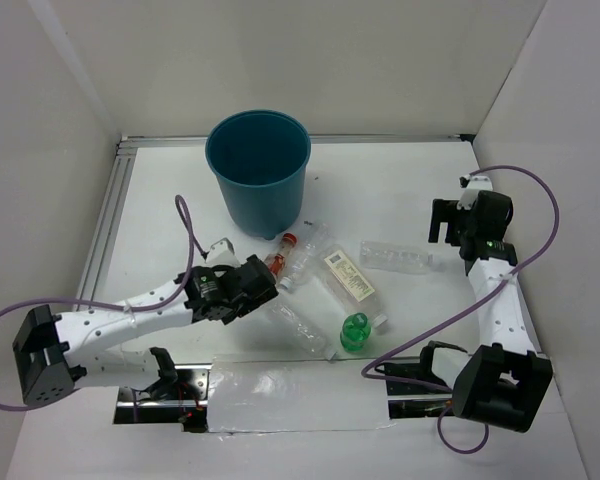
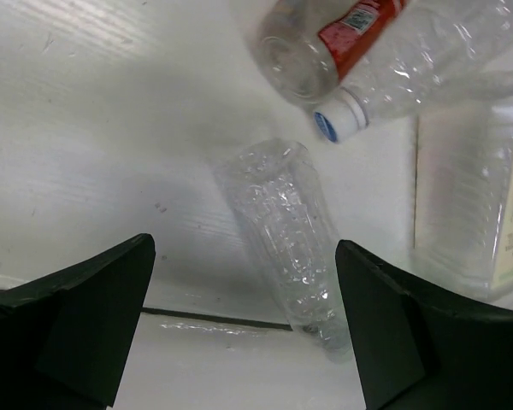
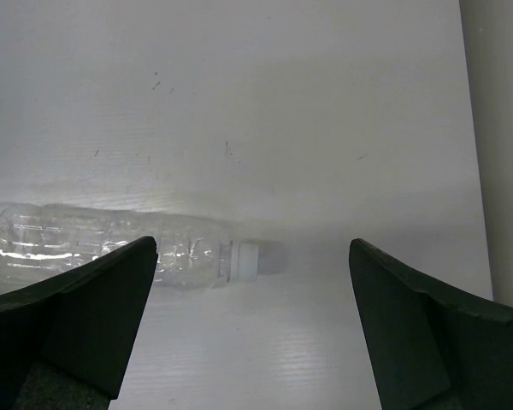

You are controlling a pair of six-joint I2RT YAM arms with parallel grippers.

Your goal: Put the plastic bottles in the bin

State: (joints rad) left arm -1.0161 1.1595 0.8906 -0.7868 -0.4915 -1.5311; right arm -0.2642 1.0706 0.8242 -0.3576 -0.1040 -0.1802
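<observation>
We are hovering the left gripper (image 2: 244,246), spread wide and empty, over a crumpled clear plastic bottle (image 2: 282,222), the right gripper (image 3: 252,248) likewise beside a white-capped clear plastic bottle (image 3: 94,235).

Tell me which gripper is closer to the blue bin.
Left. The left gripper is just in front of the bin, near its base; the right gripper is far off to its right.

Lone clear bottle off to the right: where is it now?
Top view: the lone clear bottle lies on its side right of centre, between the labelled bottle and the right tool. Right wrist view shows its white cap.
</observation>
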